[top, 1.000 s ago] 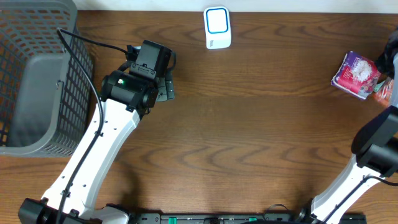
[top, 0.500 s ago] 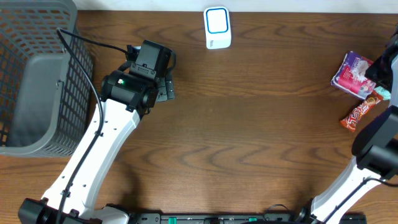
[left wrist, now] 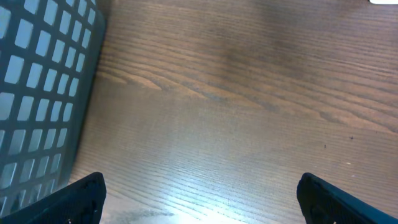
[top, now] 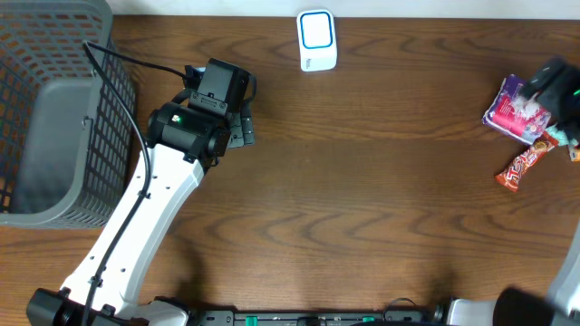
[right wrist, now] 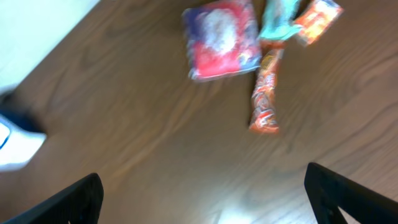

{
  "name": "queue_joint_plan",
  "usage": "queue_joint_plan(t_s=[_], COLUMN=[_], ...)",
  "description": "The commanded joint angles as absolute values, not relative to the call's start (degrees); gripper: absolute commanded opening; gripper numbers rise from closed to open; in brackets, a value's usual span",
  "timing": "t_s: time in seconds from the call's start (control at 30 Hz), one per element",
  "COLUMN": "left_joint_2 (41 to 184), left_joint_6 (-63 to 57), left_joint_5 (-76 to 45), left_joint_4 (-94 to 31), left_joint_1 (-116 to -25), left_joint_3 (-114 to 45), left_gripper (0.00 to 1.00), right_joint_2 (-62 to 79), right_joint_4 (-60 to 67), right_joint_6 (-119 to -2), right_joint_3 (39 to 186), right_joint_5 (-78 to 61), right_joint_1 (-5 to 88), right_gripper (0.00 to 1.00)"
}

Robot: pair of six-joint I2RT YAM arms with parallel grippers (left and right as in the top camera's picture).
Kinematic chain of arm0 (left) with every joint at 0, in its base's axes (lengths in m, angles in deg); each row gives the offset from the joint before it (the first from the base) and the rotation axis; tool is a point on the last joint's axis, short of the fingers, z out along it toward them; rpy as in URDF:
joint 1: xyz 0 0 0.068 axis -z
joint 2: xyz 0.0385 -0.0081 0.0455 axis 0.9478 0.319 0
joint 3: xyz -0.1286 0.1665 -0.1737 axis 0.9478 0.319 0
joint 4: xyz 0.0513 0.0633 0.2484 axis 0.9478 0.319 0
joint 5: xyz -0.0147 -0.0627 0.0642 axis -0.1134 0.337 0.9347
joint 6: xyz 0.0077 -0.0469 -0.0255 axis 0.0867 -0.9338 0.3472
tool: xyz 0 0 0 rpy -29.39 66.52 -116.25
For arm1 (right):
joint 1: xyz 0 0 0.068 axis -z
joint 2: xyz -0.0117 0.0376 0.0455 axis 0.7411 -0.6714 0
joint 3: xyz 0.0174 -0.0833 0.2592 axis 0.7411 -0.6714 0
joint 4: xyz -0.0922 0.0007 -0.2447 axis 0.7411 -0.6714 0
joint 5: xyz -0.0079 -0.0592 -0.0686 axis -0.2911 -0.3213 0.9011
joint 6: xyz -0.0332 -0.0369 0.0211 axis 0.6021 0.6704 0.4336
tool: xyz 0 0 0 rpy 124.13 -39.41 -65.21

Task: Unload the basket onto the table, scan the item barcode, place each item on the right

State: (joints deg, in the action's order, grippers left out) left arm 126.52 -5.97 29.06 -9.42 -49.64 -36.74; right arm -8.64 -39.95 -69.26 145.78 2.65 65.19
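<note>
The left pincer (left wrist: 200, 198) and right pincer (right wrist: 205, 198) stood spread apart. The left wrist view caught only the basket (left wrist: 37, 93) and desk (left wrist: 249, 93). The right wrist view caught the pouch (right wrist: 222, 38) and candy bar (right wrist: 265, 93).

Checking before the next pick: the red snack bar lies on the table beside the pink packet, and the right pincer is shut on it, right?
Not quite. The right pincer is open and holds nothing, as the right wrist view shows: its fingers stand wide apart. The red snack bar does lie on the table beside the pink packet.

Left end effector (left wrist: 202, 198), basket (left wrist: 37, 93), wooden table (left wrist: 249, 112)
</note>
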Motion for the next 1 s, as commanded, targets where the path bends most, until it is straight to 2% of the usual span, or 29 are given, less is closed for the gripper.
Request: queue_joint_plan(t_s=[0.0, 0.37, 0.97], left_joint_2=[126.54, 126.54, 126.54], left_joint_6=[-6.10, -6.10, -6.10], left_joint_5=[29.21, 29.21, 29.19], left_joint_4=[-9.22, -9.25, -9.25], left_joint_1=[-49.84, -49.84, -49.84], left_joint_3=[-37.44, -37.44, -37.44], left_gripper=[0.98, 0.98, 0.98], right_joint_2=[-2.89, 19.58, 23.18], right_joint_4=[-39.63, -37.94, -40.52], right_joint_6=[-69.59, -69.52, -69.48], right_joint_3=[138.41, 114.85, 110.26], right_joint_5=[1.12, 0.69, 0.71], right_joint_1=[59.84, 42.96, 41.83], right_gripper=[0.99, 0.99, 0.99])
